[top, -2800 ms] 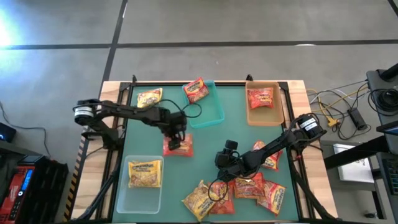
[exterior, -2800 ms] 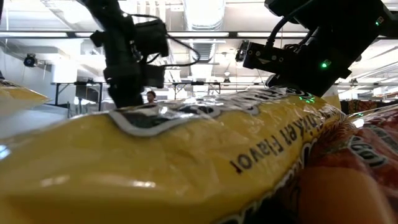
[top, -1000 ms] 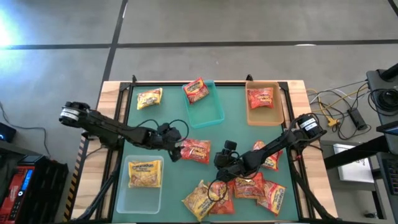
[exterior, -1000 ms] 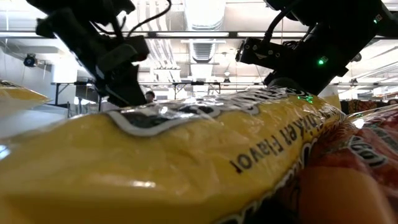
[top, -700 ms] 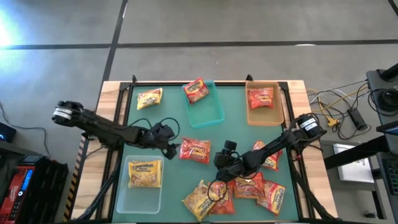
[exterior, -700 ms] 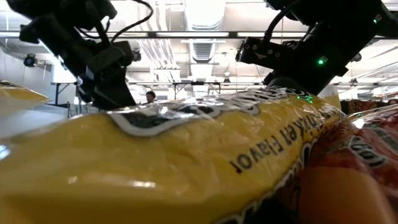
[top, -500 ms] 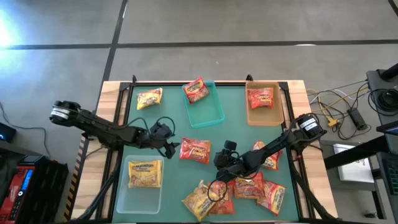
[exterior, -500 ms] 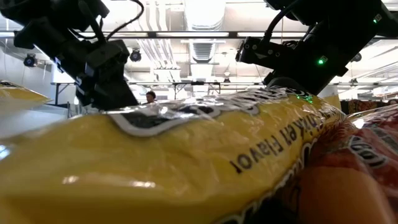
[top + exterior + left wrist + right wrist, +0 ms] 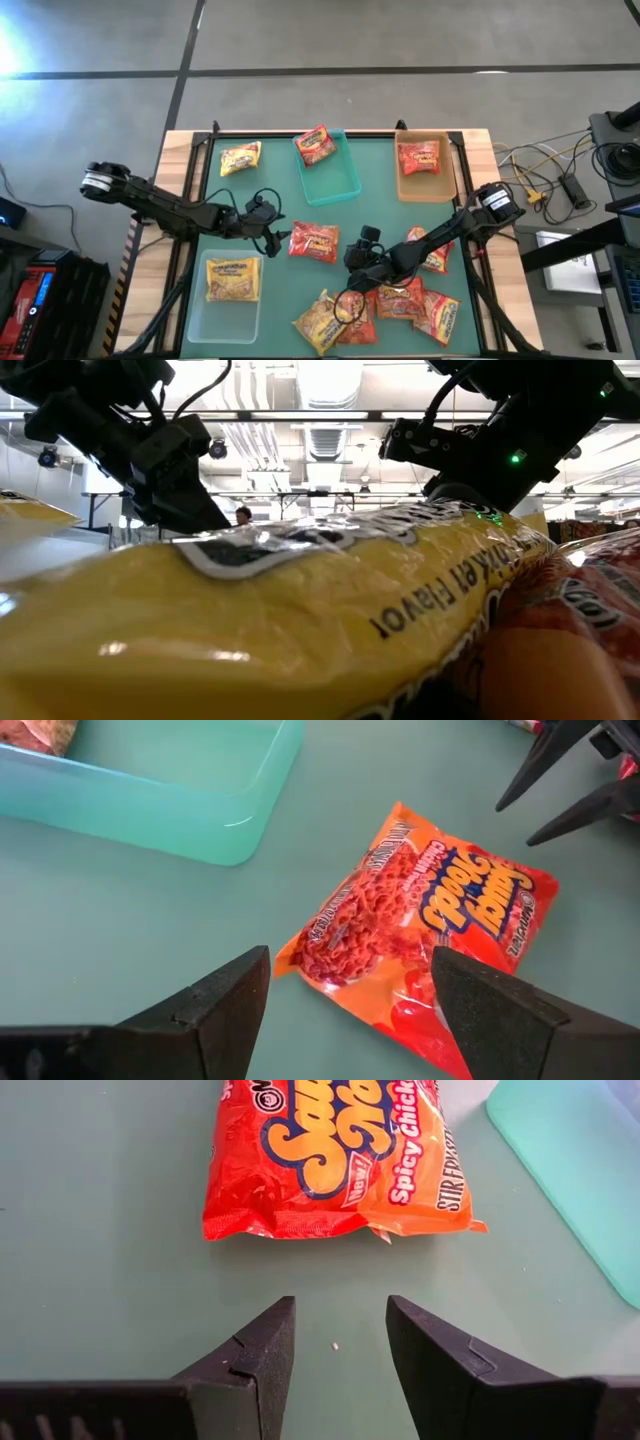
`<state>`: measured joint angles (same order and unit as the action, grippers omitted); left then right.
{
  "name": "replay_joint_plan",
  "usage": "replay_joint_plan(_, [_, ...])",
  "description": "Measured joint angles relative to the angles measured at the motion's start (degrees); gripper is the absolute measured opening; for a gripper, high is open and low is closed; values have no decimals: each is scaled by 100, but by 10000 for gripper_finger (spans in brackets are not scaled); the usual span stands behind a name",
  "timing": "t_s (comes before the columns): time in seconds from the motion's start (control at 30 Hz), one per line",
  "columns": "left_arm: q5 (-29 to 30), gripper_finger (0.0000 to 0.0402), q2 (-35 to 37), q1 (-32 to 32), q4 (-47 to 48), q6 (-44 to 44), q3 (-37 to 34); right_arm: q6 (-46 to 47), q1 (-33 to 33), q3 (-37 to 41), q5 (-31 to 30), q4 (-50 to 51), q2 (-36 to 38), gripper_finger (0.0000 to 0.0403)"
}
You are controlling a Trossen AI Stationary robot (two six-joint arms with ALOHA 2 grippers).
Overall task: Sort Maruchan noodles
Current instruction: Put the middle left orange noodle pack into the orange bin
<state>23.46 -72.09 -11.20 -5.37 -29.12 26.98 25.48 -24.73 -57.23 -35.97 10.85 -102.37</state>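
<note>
While a heap of noodle packets [image 9: 375, 305] crowds the counter's [image 9: 375, 215] near edge, an orange-red packet [image 9: 314, 241] lies flat mid-counter. Left gripper [image 9: 274, 241], jaws spread, empty, sits just left of it; right gripper [image 9: 352, 256], jaws spread, probably empty, just right. Teal bin [image 9: 335, 175] beyond.

Grey concrete floor [image 9: 300, 40] surrounds the wood-edged table [image 9: 180, 140]; cables [image 9: 540, 170] lie to its right; ceiling ducts [image 9: 330, 435] hang overhead.

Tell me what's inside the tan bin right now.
The tan bin holds one red noodle packet, lying flat. Whether anything lies under that packet cannot be seen.
</note>
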Motion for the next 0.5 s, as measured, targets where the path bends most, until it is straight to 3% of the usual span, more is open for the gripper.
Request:
replay_joint_plan(0.3, [-52,262,-121,2,38,-376,-9,1,2,0,0,-48,0,150])
replay_joint_plan(0.5, [-92,262,-590,7,12,-780,27,420,13,0,17,-523,0,150])
